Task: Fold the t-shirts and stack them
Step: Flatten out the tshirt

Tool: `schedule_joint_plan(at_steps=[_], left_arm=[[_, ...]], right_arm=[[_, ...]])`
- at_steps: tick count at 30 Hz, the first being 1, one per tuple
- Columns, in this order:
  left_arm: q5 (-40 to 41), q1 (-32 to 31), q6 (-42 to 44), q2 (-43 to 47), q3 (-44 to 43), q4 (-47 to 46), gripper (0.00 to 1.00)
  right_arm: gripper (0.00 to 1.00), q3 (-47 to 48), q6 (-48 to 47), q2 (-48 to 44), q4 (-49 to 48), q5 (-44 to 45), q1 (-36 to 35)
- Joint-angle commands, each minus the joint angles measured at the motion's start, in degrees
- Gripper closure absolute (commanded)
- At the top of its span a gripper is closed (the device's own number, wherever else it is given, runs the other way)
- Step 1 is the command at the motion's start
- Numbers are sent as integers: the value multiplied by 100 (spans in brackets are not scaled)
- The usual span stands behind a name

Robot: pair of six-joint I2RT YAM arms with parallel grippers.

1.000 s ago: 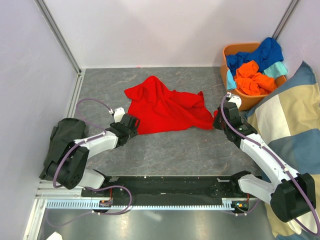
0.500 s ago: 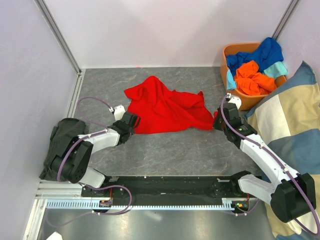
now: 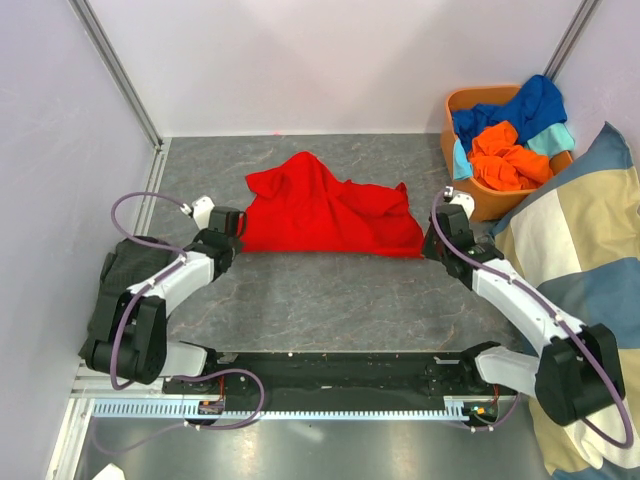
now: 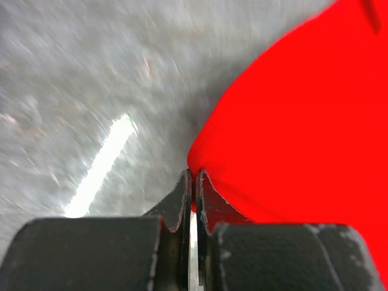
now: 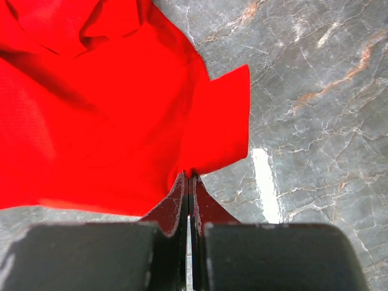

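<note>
Red shirt [image 3: 325, 215] lies rumpled on the tabletop [image 3: 330, 300], near edge straight between my left gripper [image 4: 193, 177] and right gripper [image 5: 189, 177], each clamped on a corner. Left wrist view is blurred; the pinched fabric is visible.

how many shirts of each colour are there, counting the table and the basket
red t-shirt: 1, spread on the table
orange t-shirt: 1 bundle, in the basket
royal blue t-shirt: 1, in the basket
light teal t-shirt: 1, in the basket
total: 4 visible; the crumpled pile may hide more
</note>
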State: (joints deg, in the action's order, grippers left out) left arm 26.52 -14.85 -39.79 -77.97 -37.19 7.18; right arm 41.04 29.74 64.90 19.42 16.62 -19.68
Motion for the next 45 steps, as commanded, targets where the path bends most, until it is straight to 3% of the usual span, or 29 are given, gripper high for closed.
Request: schedule_joint_plan(at_steps=[1, 9, 17, 25, 32, 33, 36, 39, 45], left_arm=[[-77, 184, 226, 177, -350, 46, 98], [-24, 246, 244, 274, -508, 152, 98], [10, 246, 279, 300, -526, 214, 98], [20, 272, 296, 301, -605, 231, 98], [2, 272, 296, 283, -632, 231, 98], [2, 272, 305, 265, -632, 231, 98], [28, 281, 305, 248, -640, 222, 98], [98, 298, 340, 256, -675, 249, 98], [29, 571, 288, 362, -737, 319, 98]], right_arm=[[100, 702, -266, 452, -342, 78, -27], [100, 1713, -548, 1419, -421, -27, -18], [100, 2523, -531, 2360, -263, -1213, -36], [100, 1496, -48, 1001, 96, -934, -466], [100, 898, 725, -293, 1281, 42, -1528], [93, 845, 822, -407, 1423, 182, -1573], [57, 625, 1200, -899, 1810, 508, -1705], [48, 484, 1482, -1444, 2030, 833, -1706], [46, 642, 1325, -1622, 2206, 1449, -1714]])
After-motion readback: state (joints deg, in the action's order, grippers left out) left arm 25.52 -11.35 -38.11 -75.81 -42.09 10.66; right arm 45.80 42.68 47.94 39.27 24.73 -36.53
